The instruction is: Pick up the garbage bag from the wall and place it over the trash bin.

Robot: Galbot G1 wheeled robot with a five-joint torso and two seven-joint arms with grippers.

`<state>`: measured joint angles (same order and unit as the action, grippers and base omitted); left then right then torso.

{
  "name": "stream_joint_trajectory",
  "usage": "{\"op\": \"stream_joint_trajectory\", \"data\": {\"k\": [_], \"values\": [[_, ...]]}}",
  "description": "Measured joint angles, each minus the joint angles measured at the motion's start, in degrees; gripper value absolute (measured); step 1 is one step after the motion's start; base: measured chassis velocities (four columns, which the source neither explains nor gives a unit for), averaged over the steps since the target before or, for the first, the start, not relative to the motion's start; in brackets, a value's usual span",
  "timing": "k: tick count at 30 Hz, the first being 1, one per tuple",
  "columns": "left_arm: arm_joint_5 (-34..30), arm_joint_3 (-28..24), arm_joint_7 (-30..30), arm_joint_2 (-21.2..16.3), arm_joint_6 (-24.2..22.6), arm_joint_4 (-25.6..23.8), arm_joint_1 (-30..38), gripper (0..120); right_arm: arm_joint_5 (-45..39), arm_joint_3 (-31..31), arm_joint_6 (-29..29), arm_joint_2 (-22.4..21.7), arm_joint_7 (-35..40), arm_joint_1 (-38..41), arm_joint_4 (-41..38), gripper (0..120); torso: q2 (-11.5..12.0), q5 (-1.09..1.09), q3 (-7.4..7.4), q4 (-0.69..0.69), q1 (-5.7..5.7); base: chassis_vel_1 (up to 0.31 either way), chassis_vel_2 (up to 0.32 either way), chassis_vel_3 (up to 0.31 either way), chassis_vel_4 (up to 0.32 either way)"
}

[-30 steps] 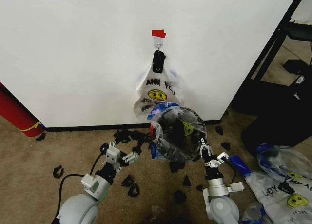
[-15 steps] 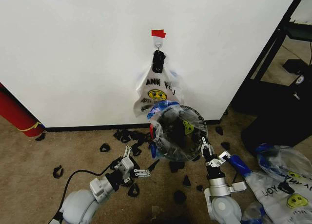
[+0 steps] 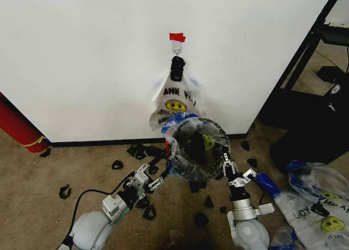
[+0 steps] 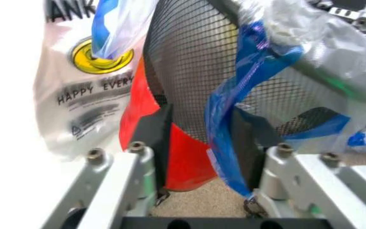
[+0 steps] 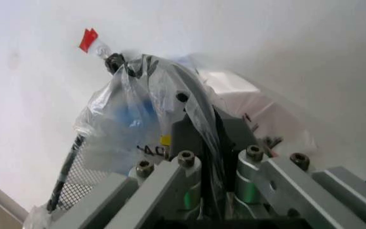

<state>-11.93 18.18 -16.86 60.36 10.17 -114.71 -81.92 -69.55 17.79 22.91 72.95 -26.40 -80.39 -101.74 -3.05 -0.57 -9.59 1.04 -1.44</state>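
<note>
Translucent whitish plastic, the garbage bag [image 3: 197,144], is draped over the mouth of the trash bin [image 3: 192,164] at the centre of the head view, just below the bunch of printed bags [image 3: 175,103] that hangs from a black clip [image 3: 176,68] on the wall [image 3: 82,59]. A strip of red tape [image 3: 176,37] marks the hook above the clip.

Compared with 0.5 s ago, the left gripper [image 3: 159,180] has moved right and slightly down toward the bin's lower left side; 1 s ago it sat further left still. Its jaws stand apart, and in the left wrist view a blue-tinted edge of the bag [image 4: 230,129] hangs between the 2 pads [image 4: 160,138] in front of the mesh and the red base [image 4: 183,157], not yet pinched.

The right gripper [image 3: 227,165] has stayed at the bin's lower right rim through all 3 moments. In the right wrist view its fingers [image 5: 194,138] are closed on a fold of the bag's film [image 5: 164,105].

Black scraps [image 3: 148,212] lie scattered on the carpet around the bin, a red cylinder [image 3: 19,127] leans at the left edge, and a flat pile of printed bags [image 3: 319,214] lies at lower right
</note>
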Motion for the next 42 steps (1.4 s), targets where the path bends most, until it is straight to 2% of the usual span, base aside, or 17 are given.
{"op": "stream_joint_trajectory", "data": {"k": [3,5,8,21,33,36,38,42], "values": [[1.06,-0.02,2.3,0.26,-1.01,-0.26,-0.42,16,0.02,0.02,0.0,-0.07,0.0,-0.15,-0.25,1,0.0,0.0,0.0,0.0,0.0,0.0,0.0,0.0,0.0],[1.67,-0.03,3.51,0.4,-1.51,-0.26,-0.53,13,0.0,0.05,0.0,-0.09,0.0,-0.21,-0.4,1,0.0,0.0,0.0,0.0,0.0,0.0,0.0,0.0,0.0],[3.36,-0.17,6.7,0.79,-3.18,-0.27,-0.83,0,-0.29,0.11,0.0,-0.16,0.0,-0.45,-1.02,1,0.0,0.0,0.0,0.0,0.0,0.0,0.0,0.0,0.0],[7.6,-0.93,7.91,1.57,-4.84,1.27,-1.15,0,-2.43,-0.61,-0.92,-0.23,1.03,-1.5,-3.5,1,0.0,0.0,0.0,0.0,0.0,0.0,0.0,0.0,0.0],[12.0,-1.04,5.42,2.2,-4.53,3.22,-0.86,0,-5.32,-1.16,-2.65,-0.07,2.51,-1.66,-5.13,1,0.0,0.0,0.0,0.0,0.0,0.0,0.0,0.0,0.0],[12.21,-1.22,7.57,2.05,-2.99,3.53,-0.86,0,-5.43,-1.23,-2.77,0.05,2.56,-1.61,-5.14,1,0.0,0.0,0.0,0.0,0.0,0.0,0.0,0.0,0.0],[10.58,-1.34,9.42,1.87,-1.18,3.51,-0.79,5,-5.42,-1.32,-2.91,0.11,2.56,-1.56,-5.0,1,0.0,0.0,0.0,0.0,0.0,0.0,0.0,0.0,0.0],[11.54,-0.64,9.39,1.61,2.28,3.97,-0.84,17,-5.57,-1.36,-3.12,0.13,2.89,-1.38,-4.89,1,0.0,0.0,0.0,0.0,0.0,0.0,0.0,0.0,0.0]]}}
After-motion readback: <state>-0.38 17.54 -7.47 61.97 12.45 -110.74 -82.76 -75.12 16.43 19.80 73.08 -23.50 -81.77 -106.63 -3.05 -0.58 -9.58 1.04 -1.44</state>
